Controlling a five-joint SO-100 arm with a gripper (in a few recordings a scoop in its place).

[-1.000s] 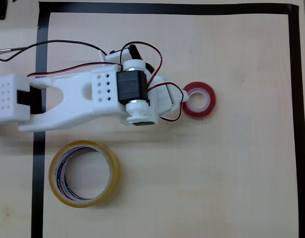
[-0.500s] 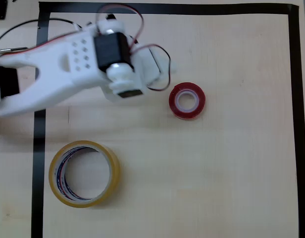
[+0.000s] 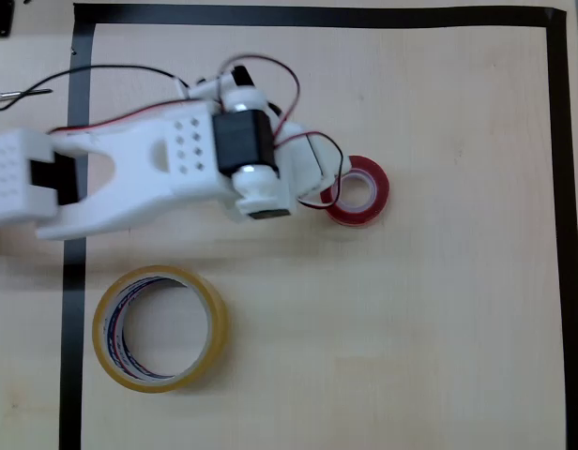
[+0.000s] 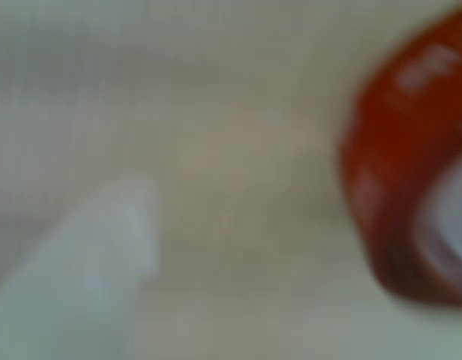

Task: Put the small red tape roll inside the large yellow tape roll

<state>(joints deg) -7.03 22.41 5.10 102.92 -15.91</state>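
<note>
While hovering at the red roll's [image 3: 356,190] left rim in the overhead view, gripper [image 3: 328,187] not yet seated: state of jaws cannot be told, fingertips masked by arm [image 3: 158,178] and wires. Red roll flat on table [image 3: 411,328], right of centre; yellow roll [image 3: 159,327] flat at lower left, well apart. Wrist view blurred: one pale finger [image 4: 81,277] low left, red rim at right edge. Recommended: centre one finger in the hole, one outside the wall, close firmly, lift clear before traversing to yellow roll's opening.
</note>
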